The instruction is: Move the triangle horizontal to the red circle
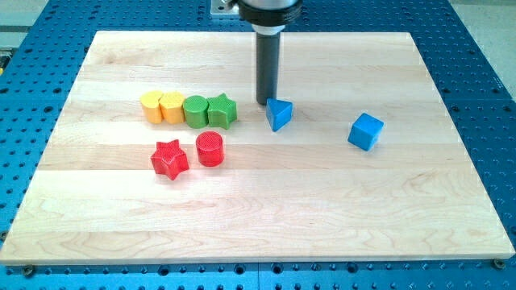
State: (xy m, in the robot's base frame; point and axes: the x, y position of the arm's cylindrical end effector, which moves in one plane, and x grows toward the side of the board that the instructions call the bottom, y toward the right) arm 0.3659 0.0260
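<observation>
Farthest to the view's left of my tip sits a touching row on the surface [403, 201]: a yellow cylinder [151, 105], a yellow hexagon-like block [171, 106], a green cylinder [195, 110] and a green star [222, 110], the star being the nearest of them to my tip. Below that row, toward the view's bottom and well left of my tip, lie the red star [169, 159] and, just beside it, the red circle [210, 149].

My tip [265, 102] stands at the upper-left corner of the blue triangle [279, 114], touching it or nearly so; there is no hand on this rod, so there is nothing to be apart, together or clamped. The blue triangle lies higher in the view than the red circle and to its right. Well to the right of my tip rests a blue cube [366, 131].

To do the step well, I judge the push should go toward the view's bottom, so my tip should sit squarely above the blue triangle's top edge, not at its corner, or the piece may spin and slip aside. A short, straight push would bring it level with the red circle.

Below the blue triangle the path shows no blocks, the blue cube stands well apart, and the surface's edges are far off.
</observation>
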